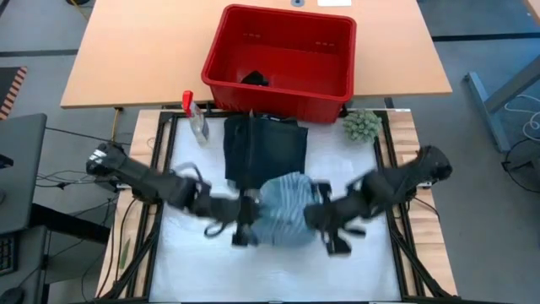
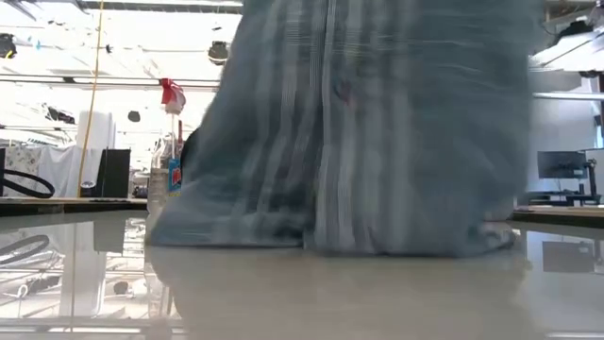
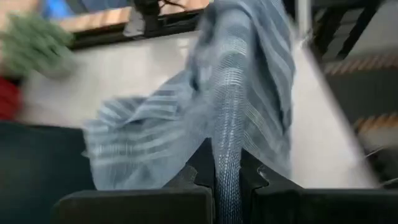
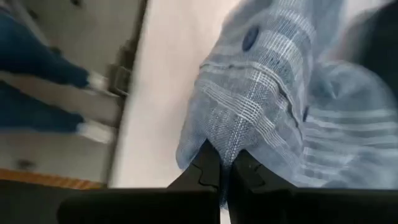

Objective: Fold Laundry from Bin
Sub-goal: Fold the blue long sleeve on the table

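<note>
Left gripper (image 1: 243,221) and right gripper (image 1: 325,225), each clenched on an edge of the light blue striped garment (image 1: 285,211) hanging between them; dark garment (image 1: 264,147) beyond, bin (image 1: 221,52) farther; spreading calls for even, level tension

striped shirt (image 1: 283,209) between pincers, red bin (image 1: 280,52)

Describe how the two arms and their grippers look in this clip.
Both arms are dark, nearly black, built of jointed segments with bulky rounded housings at the outer joints. The left gripper and right gripper each end in two flat black fingers with stepped, notched inner edges. No markings are legible.
</note>
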Controlling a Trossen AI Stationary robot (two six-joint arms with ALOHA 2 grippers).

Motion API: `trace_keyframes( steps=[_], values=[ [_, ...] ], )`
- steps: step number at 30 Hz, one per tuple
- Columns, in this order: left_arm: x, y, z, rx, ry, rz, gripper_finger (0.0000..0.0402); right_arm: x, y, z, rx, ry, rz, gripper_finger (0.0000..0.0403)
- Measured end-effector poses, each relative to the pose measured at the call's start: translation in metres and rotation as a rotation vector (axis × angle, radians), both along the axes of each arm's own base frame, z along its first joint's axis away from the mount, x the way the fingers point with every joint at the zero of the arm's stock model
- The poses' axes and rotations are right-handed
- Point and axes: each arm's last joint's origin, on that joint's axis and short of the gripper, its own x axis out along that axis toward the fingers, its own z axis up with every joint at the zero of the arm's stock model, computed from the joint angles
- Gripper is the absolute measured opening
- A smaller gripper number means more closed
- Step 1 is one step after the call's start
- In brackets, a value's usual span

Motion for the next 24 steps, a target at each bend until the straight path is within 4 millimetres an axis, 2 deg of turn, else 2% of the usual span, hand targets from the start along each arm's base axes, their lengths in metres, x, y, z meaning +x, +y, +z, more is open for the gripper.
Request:
trace_keyframes(
  steps=[2, 4, 7, 12, 18, 20, 24],
  values=[
    [-0.009, -0.007, -0.016, -0.143, -0.037, 0.025, 0.0, 0.004, 0.015, -0.021, 0.119, 0.015, -0.012, 0.0026],
    [-0.015, -0.009, -0.022, -0.253, -0.077, 0.034, 0.0, 0.008, 0.026, -0.035, 0.24, 0.012, -0.017, 0.0026],
    [-0.02, -0.013, -0.027, -0.279, -0.076, 0.026, 0.0, 0.012, 0.028, -0.045, 0.325, 0.03, -0.036, 0.0026],
    [-0.02, -0.013, -0.028, -0.235, -0.065, 0.017, 0.0, 0.016, 0.011, -0.049, 0.289, 0.065, -0.036, 0.0026],
    [-0.016, -0.003, -0.02, -0.176, -0.067, 0.007, 0.0, 0.017, -0.032, -0.047, 0.264, 0.163, -0.161, 0.0032],
    [-0.015, 0.0, -0.018, -0.166, -0.052, 0.005, 0.0, 0.018, -0.041, -0.047, 0.289, 0.187, -0.213, 0.006],
    [-0.013, 0.007, -0.018, -0.176, -0.029, -0.01, 0.0, 0.015, -0.049, -0.043, 0.334, 0.243, -0.212, 0.0158]
  ],
)
